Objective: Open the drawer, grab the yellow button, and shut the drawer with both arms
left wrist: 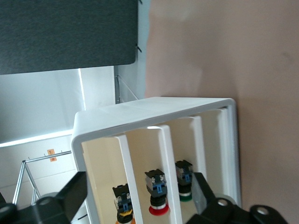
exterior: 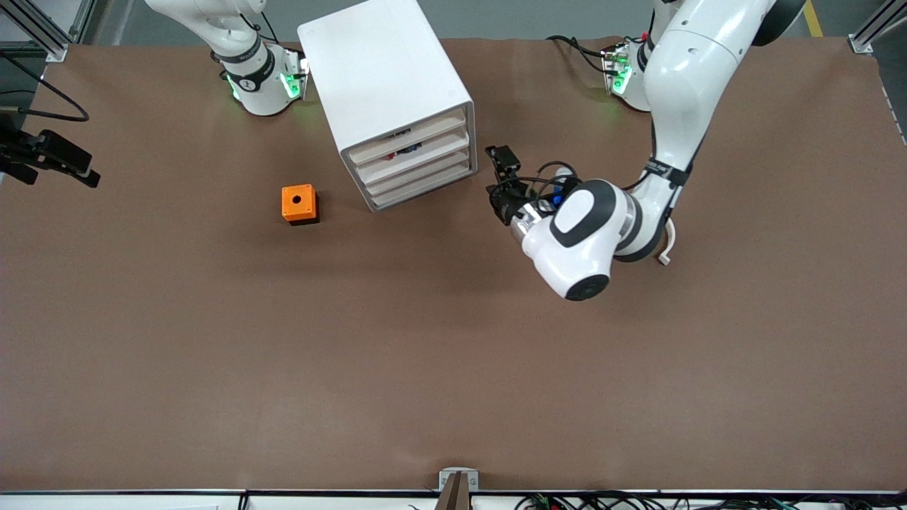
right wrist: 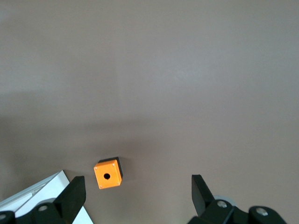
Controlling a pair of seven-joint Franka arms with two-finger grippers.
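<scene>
A white cabinet (exterior: 386,92) is standing near the table's edge where the robots are based, toward the right arm's end, three of its four drawers (exterior: 407,142) showing one small button each inside through the front. The left gripper (exterior: 504,185) is hovering just beside the cabinet's front corner, jaws spread wide, its wrist view looking into the drawer stack at three buttons, the orange-yellow button (left wrist: 123,205) among them beside a red one (left wrist: 158,196) and a green one (left wrist: 184,184). The right gripper (right wrist: 135,196) is waiting high over the table with fingers apart, looking down on an orange cube (exterior: 298,204) that is sitting nearer the front camera than the cabinet.
</scene>
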